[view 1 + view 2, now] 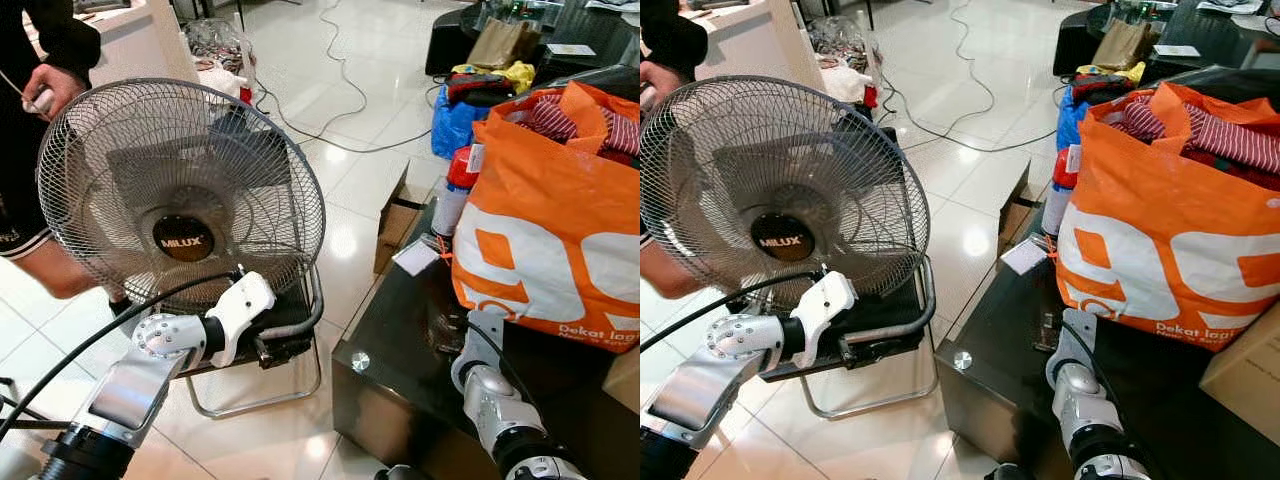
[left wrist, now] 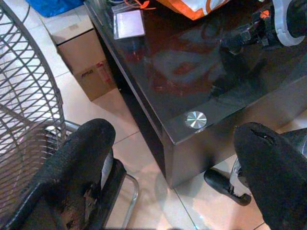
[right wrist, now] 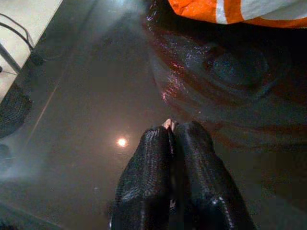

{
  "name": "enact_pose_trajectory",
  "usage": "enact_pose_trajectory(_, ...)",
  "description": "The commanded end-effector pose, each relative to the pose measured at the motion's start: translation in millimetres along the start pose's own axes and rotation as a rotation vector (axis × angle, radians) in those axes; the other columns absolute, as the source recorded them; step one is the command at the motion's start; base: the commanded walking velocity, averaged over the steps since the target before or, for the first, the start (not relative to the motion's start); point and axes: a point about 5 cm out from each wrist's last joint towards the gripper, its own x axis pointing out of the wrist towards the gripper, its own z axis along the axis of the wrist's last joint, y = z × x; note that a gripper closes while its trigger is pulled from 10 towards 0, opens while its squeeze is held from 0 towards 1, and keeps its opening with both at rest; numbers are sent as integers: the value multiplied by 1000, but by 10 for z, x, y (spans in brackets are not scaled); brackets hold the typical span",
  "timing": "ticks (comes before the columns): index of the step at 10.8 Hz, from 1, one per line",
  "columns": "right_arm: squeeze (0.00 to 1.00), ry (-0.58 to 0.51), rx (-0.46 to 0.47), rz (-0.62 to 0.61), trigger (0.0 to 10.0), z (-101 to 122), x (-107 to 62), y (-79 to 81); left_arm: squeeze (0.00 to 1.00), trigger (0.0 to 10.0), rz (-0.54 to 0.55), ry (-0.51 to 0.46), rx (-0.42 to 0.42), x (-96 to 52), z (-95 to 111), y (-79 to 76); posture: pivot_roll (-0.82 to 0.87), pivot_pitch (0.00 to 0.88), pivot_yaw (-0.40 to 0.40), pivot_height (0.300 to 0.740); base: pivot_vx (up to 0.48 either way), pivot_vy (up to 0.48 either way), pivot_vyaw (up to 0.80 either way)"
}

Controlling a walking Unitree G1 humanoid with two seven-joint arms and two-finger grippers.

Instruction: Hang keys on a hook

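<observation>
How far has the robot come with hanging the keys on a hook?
Done: nothing that can be seen yet. In hand: the right gripper hangs shut over the glossy black table, near the orange plastic bag; a pale bit at its tips is too small to identify. The left gripper is open beside the grey wire-cage fan. Left: the hanging itself.

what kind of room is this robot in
Probably a lived-in living room at home: a standing fan, a dark glass table holding an orange shopping bag of clothes, and a glossy tiled floor.
</observation>
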Motion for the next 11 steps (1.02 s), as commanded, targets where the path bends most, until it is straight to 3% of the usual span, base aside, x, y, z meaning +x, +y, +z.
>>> enact_pose_trajectory(1, 0, 42, 9, 7, 0, -83, -9, 23, 0, 10000, 11, 1, 9, 6, 8, 22, -76, 0, 67, 740, 0, 0, 0)
enact_pose_trajectory(4, 0, -61, 71, 34, 0, 65, -80, -29, 0, 10000, 62, -34, 8, 30, 56, 87, -76, 0, 63, 740, 0, 0, 0)
enact_pose_trajectory(7, 0, -163, 126, 50, 0, 175, -256, -147, 0, 10000, 104, -73, 3, 79, 116, 169, -87, 0, 69, 740, 0, 0, 0)
enact_pose_trajectory(9, 0, -263, 186, 98, 0, 366, -405, -117, 0, 10000, 138, -96, 16, 120, 183, 261, -84, 0, 69, 740, 0, 0, 0)
enact_pose_trajectory(10, 0, -339, 410, 193, 0, 538, -509, -49, 0, 10000, 178, -116, 11, 105, 197, 292, -81, 0, 67, 740, 0, 0, 0)
enact_pose_trajectory(11, 0, -425, 534, 304, 0, 698, -652, 4, 0, 10000, 246, -147, 8, 73, 223, 322, -74, 0, 60, 740, 0, 0, 0)
